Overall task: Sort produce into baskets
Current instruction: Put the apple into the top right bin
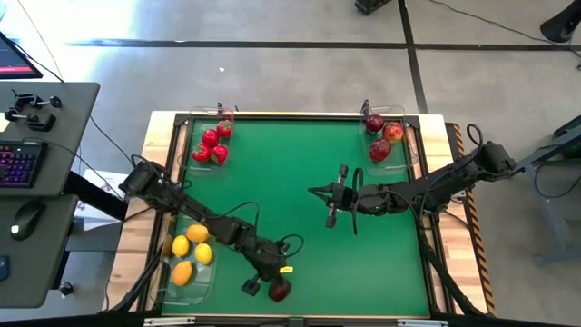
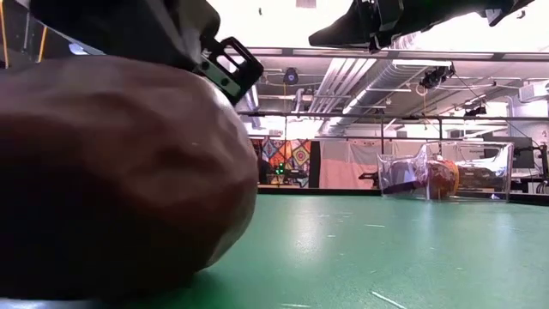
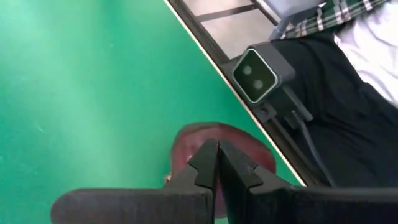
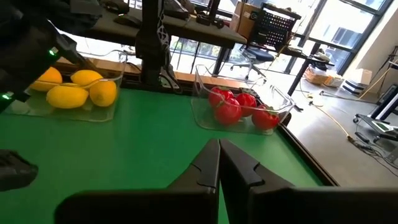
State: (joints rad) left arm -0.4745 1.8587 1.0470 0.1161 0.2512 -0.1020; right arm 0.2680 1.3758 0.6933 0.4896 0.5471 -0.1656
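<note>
1. Left end effector (image 1: 251, 287) sits at the near edge of the green bench (image 1: 290, 200), its fingers pressed together with nothing between them, and the dark red apple (image 1: 280, 289) lies just beside the tips, not held.
2. Judging from that, the grab has missed; the fingers should spread wide again before they come down, so that one lands on each side of the apple.
3. The apple is close to the bench's near rail, so a careless nudge could roll it off.
4. Its likely home is the apple tray (image 1: 396, 136) at the far right corner; the lemon tray (image 1: 163, 277) and the tray of small red fruit (image 1: 195, 136) are on the left.
5. Right end effector (image 1: 332, 218) waits mid-bench, fingers together and empty.
</note>
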